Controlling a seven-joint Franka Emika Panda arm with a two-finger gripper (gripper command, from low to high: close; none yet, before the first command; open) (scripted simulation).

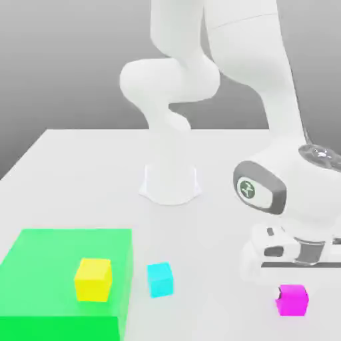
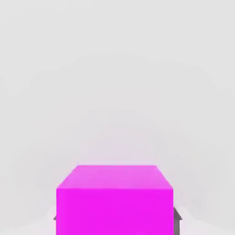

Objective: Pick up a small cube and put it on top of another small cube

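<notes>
A big white robot arm (image 1: 280,133) bends down over a pale grey table (image 1: 86,166). Its hand hangs low on the exterior view's right, just above a small pink cube (image 1: 292,299). The pink cube sits on the table near the front edge.

From the camera on the hand, the pink cube (image 2: 114,199) looks large and close. Two dark fingertips (image 2: 177,215) peek out, one at each side of the cube, and they press against its sides. So the gripper (image 2: 115,219) is closed tight on the pink cube.

A small blue cube (image 1: 160,279) sits on the table too. It is well apart from the pink cube, toward the exterior view's left. Just beside the blue cube lies a flat green block (image 1: 46,280), much wider than the cubes. A small yellow cube (image 1: 93,280) sits on top of the green block, near the edge that faces the blue cube.

The round white base (image 1: 170,181) of the arm stands farther back on the table, behind the cubes.
</notes>
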